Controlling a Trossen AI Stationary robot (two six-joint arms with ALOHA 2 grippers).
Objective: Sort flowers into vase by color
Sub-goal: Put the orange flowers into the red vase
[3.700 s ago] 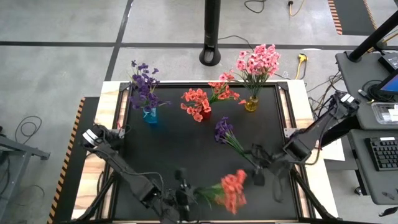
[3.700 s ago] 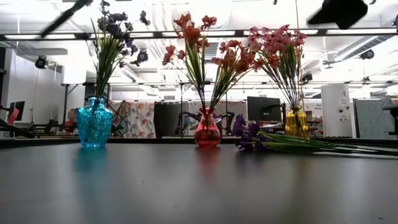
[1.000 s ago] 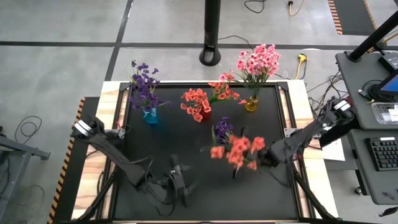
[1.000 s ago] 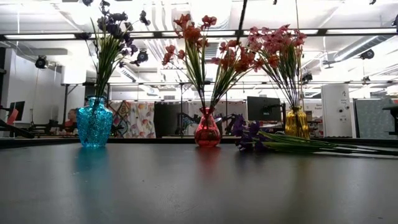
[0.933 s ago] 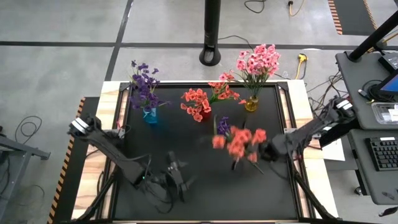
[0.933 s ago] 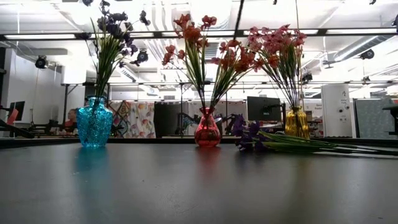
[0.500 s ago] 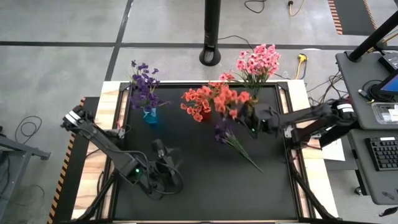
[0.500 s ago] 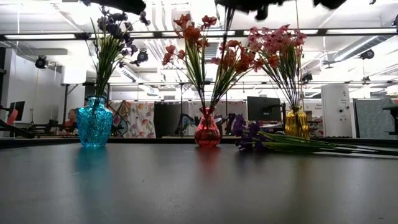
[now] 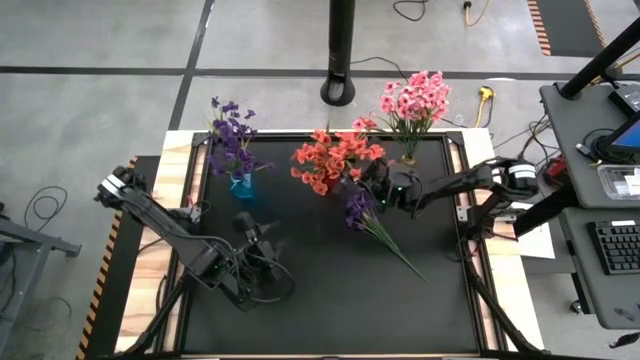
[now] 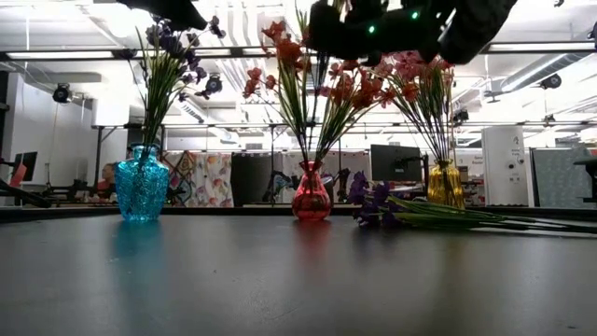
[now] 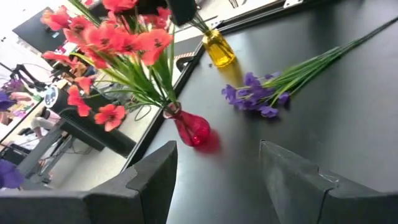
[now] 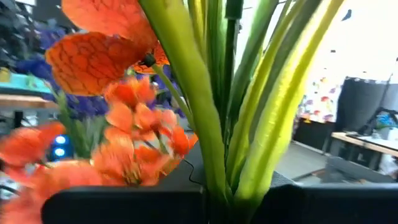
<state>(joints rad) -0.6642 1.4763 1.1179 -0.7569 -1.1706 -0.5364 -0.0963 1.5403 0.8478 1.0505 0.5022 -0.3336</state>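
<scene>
A coral-red flower sprig (image 9: 345, 152) hangs in the air over the red vase (image 9: 328, 186), which holds other coral-red flowers; my right gripper (image 9: 380, 185) is shut on the sprig's stems. A purple sprig (image 9: 362, 210) lies flat on the black table, its stem running toward the near right. The blue vase (image 9: 241, 186) holds purple flowers, and pink flowers (image 9: 415, 95) stand at the far right in the yellow vase (image 11: 219, 50). My left gripper (image 9: 260, 232) hovers open and empty near the table's middle left. My right gripper pinches the coral-red sprig's bundle of green stems (image 12: 217, 162) between its two fingers. The fingers come roughly level from the table's right side and lie across the stems. The sprig is lifted clear of the table, with its blossoms (image 12: 137, 137) beyond the fingers, over the red vase's flowers.
The three vases stand in a row along the far edge: blue (image 10: 143, 184), red (image 10: 311, 194), yellow (image 10: 445, 185). The table's near half (image 9: 330, 300) is bare black surface. A black pole base (image 9: 340, 90) stands on the floor beyond the table.
My right gripper has carried the coral-red sprig from near the table's near edge toward the far edge and leftward, ending over the red vase. My left gripper has drawn away from the near edge toward the middle left, opening after it let go of the sprig.
</scene>
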